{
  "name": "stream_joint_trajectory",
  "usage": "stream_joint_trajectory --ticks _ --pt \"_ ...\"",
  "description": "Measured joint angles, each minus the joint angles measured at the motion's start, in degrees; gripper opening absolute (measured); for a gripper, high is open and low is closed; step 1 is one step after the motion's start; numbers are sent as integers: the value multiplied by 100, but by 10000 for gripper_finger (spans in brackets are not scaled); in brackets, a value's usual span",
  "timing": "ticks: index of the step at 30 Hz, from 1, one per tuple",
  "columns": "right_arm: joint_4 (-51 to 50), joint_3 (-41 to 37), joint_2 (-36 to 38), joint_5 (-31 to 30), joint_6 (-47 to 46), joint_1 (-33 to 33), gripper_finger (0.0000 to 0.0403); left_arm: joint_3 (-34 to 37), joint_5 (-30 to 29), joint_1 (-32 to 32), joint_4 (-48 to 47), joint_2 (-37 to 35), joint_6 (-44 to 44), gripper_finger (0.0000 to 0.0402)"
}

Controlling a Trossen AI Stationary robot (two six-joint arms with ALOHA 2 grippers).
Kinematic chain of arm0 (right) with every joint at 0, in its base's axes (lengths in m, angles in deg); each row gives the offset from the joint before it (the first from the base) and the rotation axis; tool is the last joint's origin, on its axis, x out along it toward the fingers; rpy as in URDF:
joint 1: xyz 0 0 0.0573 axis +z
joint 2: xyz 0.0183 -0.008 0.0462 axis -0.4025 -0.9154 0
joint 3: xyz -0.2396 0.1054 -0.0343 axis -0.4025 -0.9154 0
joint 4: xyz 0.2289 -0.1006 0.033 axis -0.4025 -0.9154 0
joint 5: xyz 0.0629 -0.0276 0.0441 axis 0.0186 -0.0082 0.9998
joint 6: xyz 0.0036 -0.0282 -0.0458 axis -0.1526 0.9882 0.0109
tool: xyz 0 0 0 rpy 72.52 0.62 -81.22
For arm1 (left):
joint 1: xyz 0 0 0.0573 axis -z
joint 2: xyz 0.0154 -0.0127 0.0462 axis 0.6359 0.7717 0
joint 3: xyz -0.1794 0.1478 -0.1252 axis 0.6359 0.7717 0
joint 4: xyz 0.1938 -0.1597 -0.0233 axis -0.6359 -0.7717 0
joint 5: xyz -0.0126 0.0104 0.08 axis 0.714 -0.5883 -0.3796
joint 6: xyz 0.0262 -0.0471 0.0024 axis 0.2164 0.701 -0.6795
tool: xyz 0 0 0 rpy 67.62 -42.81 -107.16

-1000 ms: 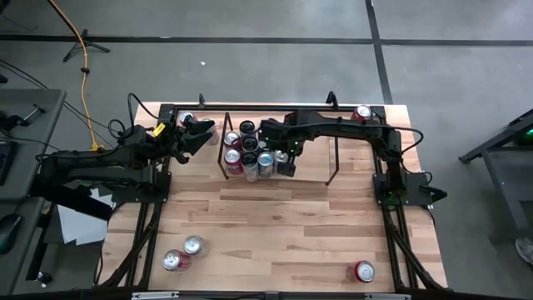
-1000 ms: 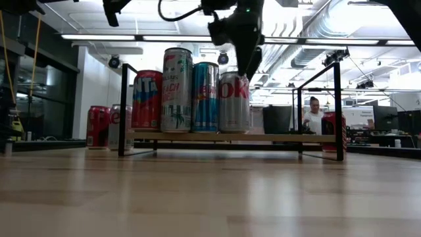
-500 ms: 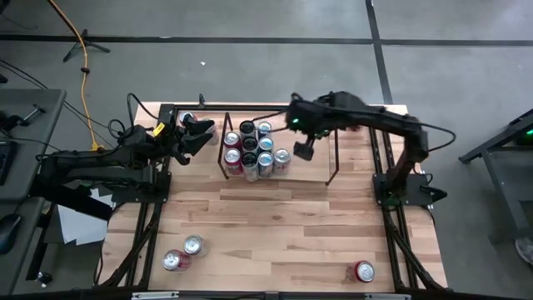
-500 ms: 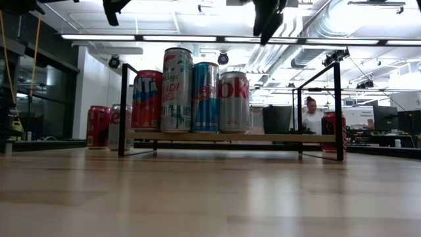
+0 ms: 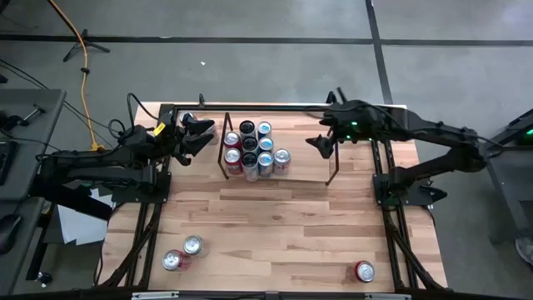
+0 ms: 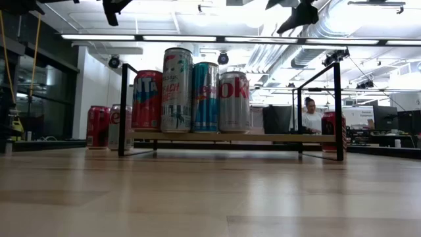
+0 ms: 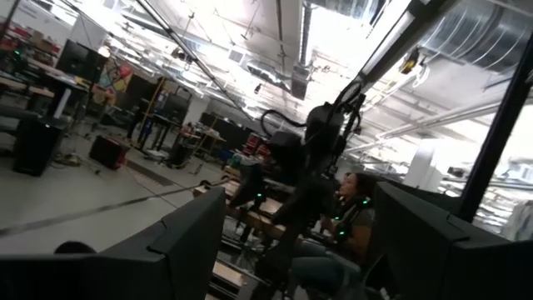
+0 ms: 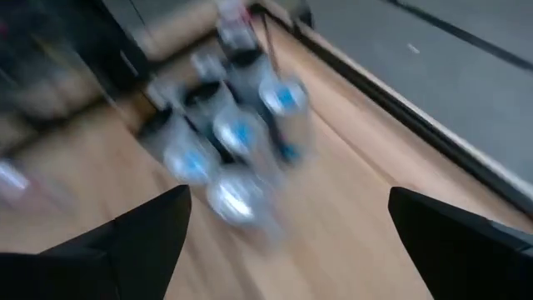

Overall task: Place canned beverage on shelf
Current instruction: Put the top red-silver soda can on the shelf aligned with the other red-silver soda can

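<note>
The shelf (image 5: 310, 169) stands at the table's far middle, a black rod rack with a flat top (image 6: 276, 137). Several cans (image 5: 254, 150) stand upright on its left half; the low view shows a red one (image 6: 147, 99), a tall white one (image 6: 177, 89), a blue one (image 6: 206, 97) and a silver one (image 6: 234, 102). My right gripper (image 5: 317, 143) hangs open and empty above the shelf's right half, clear of the cans (image 8: 237, 142). At the table's far left my left gripper (image 5: 206, 133) is raised, open and empty, and points up into the room (image 7: 291, 208).
Two cans (image 5: 193, 244) (image 5: 173, 260) stand near the table's front left and one (image 5: 364, 271) at the front right. A silver can and a red one stand on the table left of the shelf, another (image 6: 332, 131) red one at its right. A person (image 6: 309, 115) sits in the room behind.
My right gripper has drawn back from the cans on the shelf, risen and gone toward the table's right edge, tipping its fingers up toward level. It has stayed open and empty. The cans have kept their places.
</note>
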Motion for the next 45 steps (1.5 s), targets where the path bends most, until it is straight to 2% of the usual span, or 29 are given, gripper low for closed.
stream_joint_trajectory --ticks 4,8,20,38,42,44,45 --pt "1555 -786 544 43 -586 0 392 0 -77 0 -116 0 -26 262" --pt "2372 -1194 759 98 -349 0 392 0 -79 0 -160 0 -67 262" --pt "2391 -1265 418 242 413 0 392 0 -96 0 -771 0 -73 262" --pt "2411 -1266 213 240 108 0 392 0 -94 0 -848 -15 -168 262" --pt "2409 -1267 213 239 90 0 392 -1 71 1 -862 -58 -67 262" --pt "2409 -1267 213 238 86 0 392 -177 53 0 -1253 -68 40 261" --pt "2409 -1267 213 238 84 0 392 -406 -13 -1 -1746 -56 44 260"
